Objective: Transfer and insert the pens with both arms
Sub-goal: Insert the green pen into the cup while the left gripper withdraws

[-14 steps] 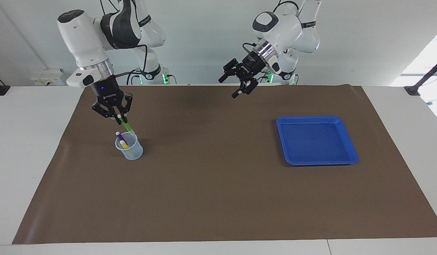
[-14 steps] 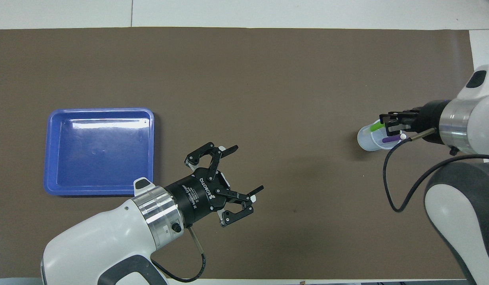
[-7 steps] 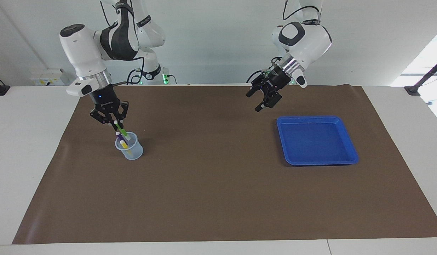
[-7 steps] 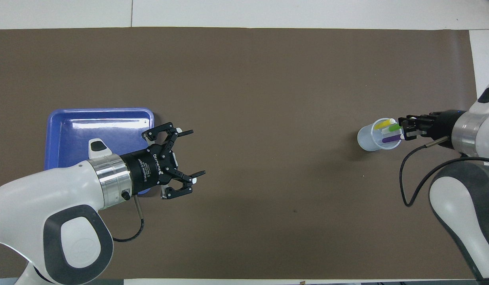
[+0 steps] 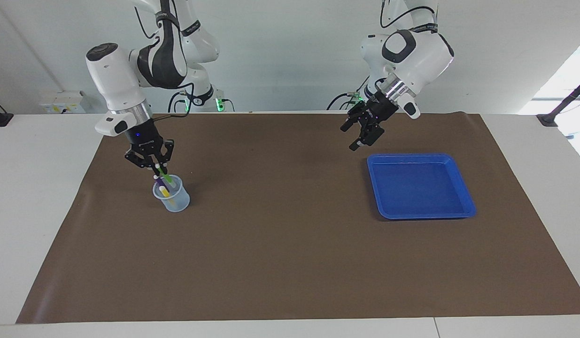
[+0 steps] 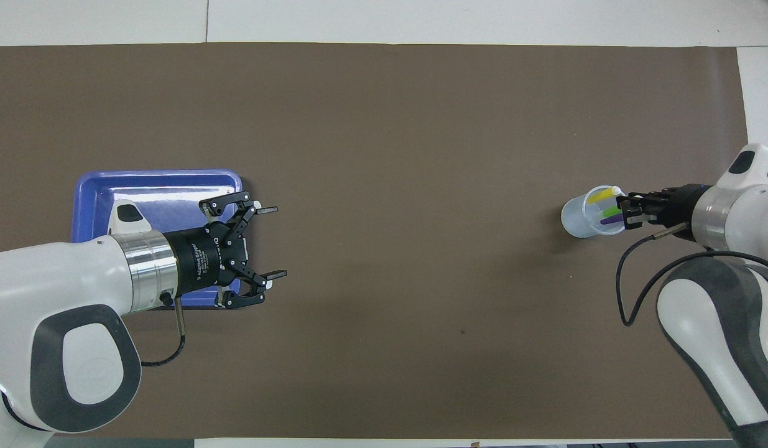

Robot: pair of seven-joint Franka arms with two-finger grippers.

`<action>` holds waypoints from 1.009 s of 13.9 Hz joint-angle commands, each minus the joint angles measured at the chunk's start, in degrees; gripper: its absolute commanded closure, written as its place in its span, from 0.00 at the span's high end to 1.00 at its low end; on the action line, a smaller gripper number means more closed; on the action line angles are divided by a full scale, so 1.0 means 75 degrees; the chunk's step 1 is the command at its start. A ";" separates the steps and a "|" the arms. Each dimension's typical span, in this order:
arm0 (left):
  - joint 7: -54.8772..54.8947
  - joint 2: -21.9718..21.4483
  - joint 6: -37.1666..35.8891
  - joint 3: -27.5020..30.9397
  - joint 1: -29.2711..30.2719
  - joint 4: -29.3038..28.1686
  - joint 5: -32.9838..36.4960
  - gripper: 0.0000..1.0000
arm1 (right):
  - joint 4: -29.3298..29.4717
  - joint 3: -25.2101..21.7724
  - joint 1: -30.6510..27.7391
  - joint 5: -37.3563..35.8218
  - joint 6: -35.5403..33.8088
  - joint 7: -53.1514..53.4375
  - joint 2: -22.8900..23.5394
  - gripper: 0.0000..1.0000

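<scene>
A clear plastic cup point(image 5: 177, 202) point(image 6: 576, 218) stands on the brown mat toward the right arm's end of the table. A yellow pen point(image 5: 164, 191) point(image 6: 601, 196) and a purple pen point(image 6: 607, 220) lean inside it. My right gripper point(image 5: 157, 170) point(image 6: 621, 208) hangs just above the cup's rim, shut on the whitish top of the green pen point(image 5: 166, 178) point(image 6: 611, 211), whose lower part is inside the cup. My left gripper point(image 5: 358, 138) point(image 6: 278, 241) is open and holds nothing, up over the mat at the edge of the blue tray.
The blue tray point(image 5: 421, 188) point(image 6: 153, 205) lies on the mat toward the left arm's end, with nothing in it. The brown mat point(image 5: 290, 244) covers most of the white table. My two white arms stand at the table's edge.
My right gripper has come down, sinking the green pen deeper into the cup. My left arm has swung from the mat's middle back to the tray's edge, still open.
</scene>
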 commanded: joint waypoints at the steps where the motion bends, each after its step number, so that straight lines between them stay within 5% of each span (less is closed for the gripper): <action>1: 0.0666 0.0332 -0.0926 -0.0019 0.0650 0.0670 0.0769 1.00 | -0.0237 0.0027 -0.0020 -0.0120 0.0335 -0.0140 0.0080 0.00; 7: 0.3816 0.0672 -0.2871 -0.0042 0.1751 0.1548 0.2714 1.00 | -0.0320 0.0051 0.0039 -0.0120 0.0757 -0.0128 0.0338 0.00; 14: 0.5190 0.1914 -0.5343 -0.0230 0.2175 0.4124 0.4883 1.00 | -0.0518 0.0097 0.0062 -0.0120 0.0991 -0.0128 0.0373 0.00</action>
